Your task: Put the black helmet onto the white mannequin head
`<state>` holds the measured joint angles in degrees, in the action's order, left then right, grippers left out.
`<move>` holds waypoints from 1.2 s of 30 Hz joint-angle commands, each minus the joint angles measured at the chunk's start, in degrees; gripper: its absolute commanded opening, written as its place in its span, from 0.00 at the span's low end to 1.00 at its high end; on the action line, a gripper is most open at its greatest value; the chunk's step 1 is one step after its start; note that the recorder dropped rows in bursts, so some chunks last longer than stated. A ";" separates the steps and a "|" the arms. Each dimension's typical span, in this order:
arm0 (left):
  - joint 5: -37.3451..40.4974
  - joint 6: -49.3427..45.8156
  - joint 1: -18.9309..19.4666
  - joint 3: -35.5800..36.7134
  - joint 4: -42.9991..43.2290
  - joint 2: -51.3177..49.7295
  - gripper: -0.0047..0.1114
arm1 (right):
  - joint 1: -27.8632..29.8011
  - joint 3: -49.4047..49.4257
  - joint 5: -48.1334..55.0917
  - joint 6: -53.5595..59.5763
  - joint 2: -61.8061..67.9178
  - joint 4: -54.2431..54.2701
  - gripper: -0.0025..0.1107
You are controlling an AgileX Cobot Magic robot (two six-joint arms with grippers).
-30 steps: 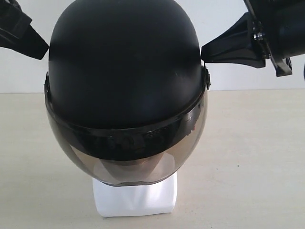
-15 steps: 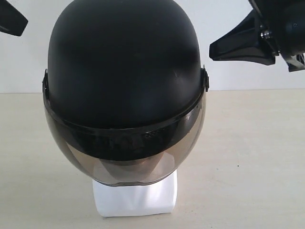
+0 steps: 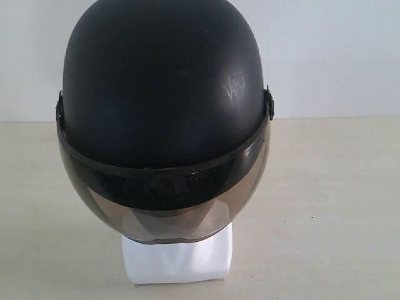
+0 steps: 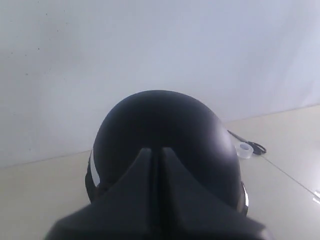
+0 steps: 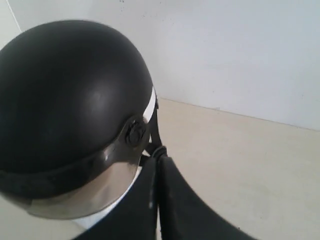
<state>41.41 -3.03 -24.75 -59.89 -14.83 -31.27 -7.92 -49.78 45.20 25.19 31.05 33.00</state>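
Note:
The black helmet [image 3: 162, 94] sits on the white mannequin head, whose squarish base [image 3: 178, 259] shows below the smoky visor [image 3: 165, 200]. No gripper appears in the exterior view. In the left wrist view my left gripper [image 4: 156, 151] is shut and empty, its tips in front of the helmet's dome [image 4: 165, 130] and apart from it. In the right wrist view my right gripper [image 5: 158, 161] is shut with nothing in it, close beside the helmet [image 5: 65, 95] near the visor pivot [image 5: 135, 132] and a dangling strap [image 5: 153, 135]. White of the head [image 5: 97, 215] shows under the visor.
The pale beige table [image 3: 325, 206] runs to a white wall [image 3: 331, 56] behind. In the left wrist view a roll of clear tape [image 4: 244, 149] and a pair of black-handled scissors [image 4: 252, 145] lie on the table beyond the helmet.
Both grippers, which stood close at the helmet's sides a second ago, drew outward and upward and have left the exterior view. The helmet stays on the head.

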 commanded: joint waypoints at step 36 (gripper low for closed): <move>14.59 6.12 -0.45 -2.11 23.26 21.58 0.08 | -0.06 5.15 24.29 -3.91 -15.82 1.05 0.02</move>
<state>57.99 0.00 -24.75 -59.26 -0.82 -10.34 -7.92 -44.81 69.43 21.14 15.38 33.86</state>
